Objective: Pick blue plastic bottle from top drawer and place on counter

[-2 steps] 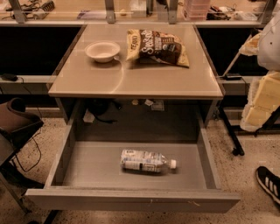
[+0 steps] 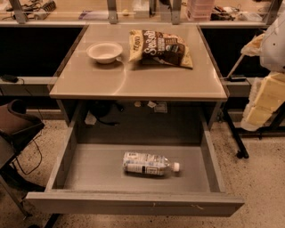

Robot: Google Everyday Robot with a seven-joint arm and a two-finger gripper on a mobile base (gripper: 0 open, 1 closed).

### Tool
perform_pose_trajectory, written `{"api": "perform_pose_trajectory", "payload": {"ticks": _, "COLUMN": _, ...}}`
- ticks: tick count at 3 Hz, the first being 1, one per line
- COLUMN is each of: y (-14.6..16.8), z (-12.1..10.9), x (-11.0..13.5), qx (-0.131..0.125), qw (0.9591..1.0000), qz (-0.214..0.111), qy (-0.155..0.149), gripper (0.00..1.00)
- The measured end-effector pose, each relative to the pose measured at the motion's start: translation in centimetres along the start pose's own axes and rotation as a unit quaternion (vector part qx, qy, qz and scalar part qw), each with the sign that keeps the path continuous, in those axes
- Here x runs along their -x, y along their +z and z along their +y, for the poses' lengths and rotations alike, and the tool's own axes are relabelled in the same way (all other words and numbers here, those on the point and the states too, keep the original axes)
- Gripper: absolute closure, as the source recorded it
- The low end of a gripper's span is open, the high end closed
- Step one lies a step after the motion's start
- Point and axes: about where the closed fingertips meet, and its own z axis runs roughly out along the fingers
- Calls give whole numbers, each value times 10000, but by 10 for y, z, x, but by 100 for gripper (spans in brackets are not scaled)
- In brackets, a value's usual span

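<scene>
The blue plastic bottle (image 2: 149,163) lies on its side on the floor of the open top drawer (image 2: 98,171), white cap pointing right. The drawer is pulled out fully below the counter (image 2: 133,78), a beige tabletop. My gripper (image 2: 262,104) shows as cream-coloured parts at the right edge, beside the counter's right side, above and well to the right of the bottle. It holds nothing that I can see.
A white bowl (image 2: 104,52) and a brown-and-yellow snack bag (image 2: 161,48) lie at the back of the counter. A cluttered shelf with metal posts (image 2: 111,11) runs behind. A dark chair (image 2: 18,127) stands at the left. Cables hang under the counter.
A dark shoe that showed on the floor at the lower right is gone from view. The bottle and the drawer have not visibly moved; the gripper has moved slightly left.
</scene>
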Motion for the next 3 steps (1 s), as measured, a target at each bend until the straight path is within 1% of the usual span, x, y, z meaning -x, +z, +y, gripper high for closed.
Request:
{"api": "perform_pose_trajectory", "payload": {"ticks": 1, "y": 25, "z": -33, "x": 0, "qx": -99, "qw": 9985, "qz": -534, "qy": 108, "gripper": 0}}
{"api": "perform_pose_trajectory", "payload": {"ticks": 2, "y": 63, "z": -71, "x": 8, "qx": -154, "qw": 9925, "qz": -1185, "qy": 246, "gripper": 0}}
{"api": "perform_pose_trajectory", "payload": {"ticks": 3, "y": 92, "z": -81, "x": 15, "qx": -251, "qw": 9880, "qz": -1457, "qy": 449, "gripper": 0}}
